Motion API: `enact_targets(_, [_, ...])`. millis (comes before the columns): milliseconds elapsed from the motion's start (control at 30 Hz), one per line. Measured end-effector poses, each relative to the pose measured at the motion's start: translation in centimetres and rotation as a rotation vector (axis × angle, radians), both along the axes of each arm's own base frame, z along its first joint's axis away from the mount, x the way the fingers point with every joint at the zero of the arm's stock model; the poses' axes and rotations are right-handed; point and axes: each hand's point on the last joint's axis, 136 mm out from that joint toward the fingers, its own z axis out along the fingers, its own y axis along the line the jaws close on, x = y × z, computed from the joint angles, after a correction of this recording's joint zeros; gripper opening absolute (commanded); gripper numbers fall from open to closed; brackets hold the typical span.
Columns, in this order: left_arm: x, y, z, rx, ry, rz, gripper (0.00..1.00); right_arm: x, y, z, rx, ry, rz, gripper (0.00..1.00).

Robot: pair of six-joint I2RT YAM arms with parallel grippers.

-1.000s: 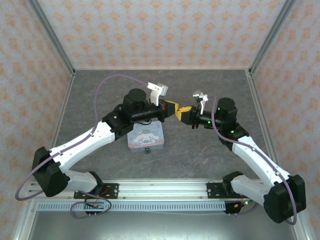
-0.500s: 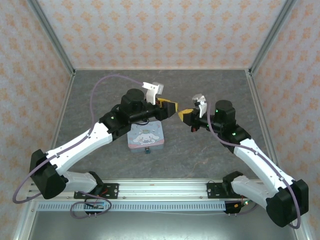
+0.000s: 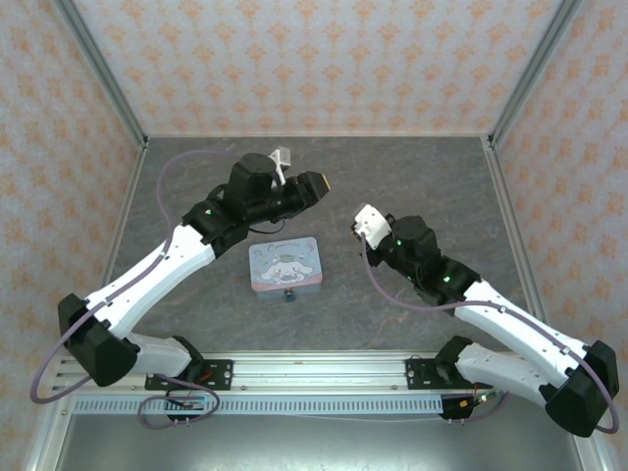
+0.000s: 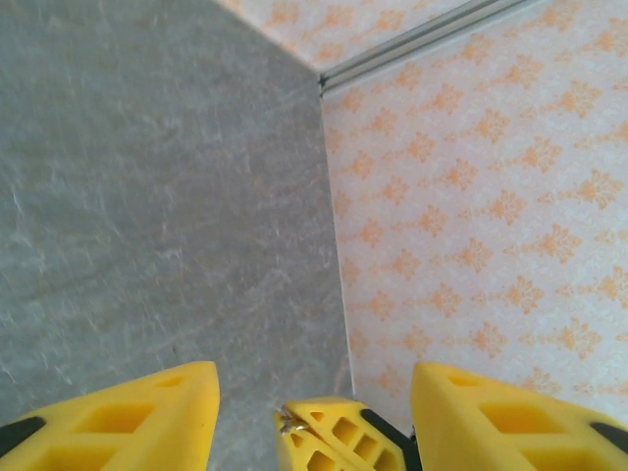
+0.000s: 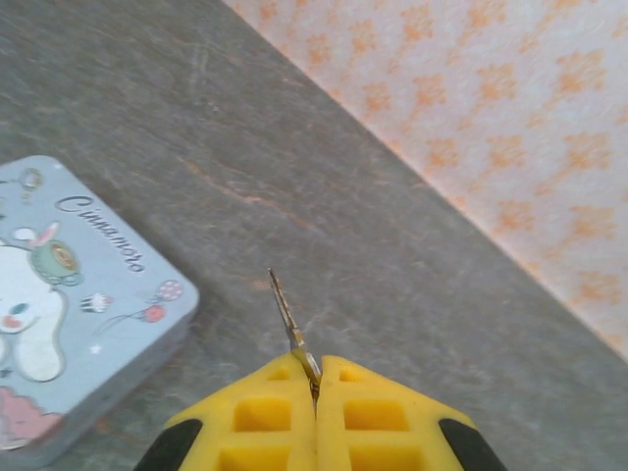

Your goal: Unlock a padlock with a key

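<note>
The surface (image 3: 422, 182) is a dark grey slab with a mottled, stone-like grain and faint rusty streaks, closed in by patterned walls on three sides. A pastel blue-and-pink square tin (image 3: 286, 263) lies flat on it, lid up, a little nearer the front edge than the back; the right wrist view shows one rounded corner of it resting on the grey. Just beside the tin's near edge sits the tiny dark padlock (image 3: 289, 294); whether the two touch cannot be told.
</note>
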Motion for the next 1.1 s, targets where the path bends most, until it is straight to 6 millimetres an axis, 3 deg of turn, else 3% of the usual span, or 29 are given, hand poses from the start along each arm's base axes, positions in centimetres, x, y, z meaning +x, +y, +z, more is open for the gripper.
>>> enact_targets(333, [-0.6,-3.8,-4.5,-0.056,0.222,-0.033,0.48,0.6,0.2,1.5,-0.099,-0.147,-0.026,0.00])
enact_targets(633, [-0.9,-5.3,-4.9,-0.093,0.265,-0.055,0.38,1.1,0.6,0.6,-0.141,-0.151,-0.030,0.00])
enact_targets(1100, [-0.7,-5.8,-5.4,-0.102,0.282,-0.066,0.14,1.2,0.7,1.0,-0.130,-0.161,-0.033,0.00])
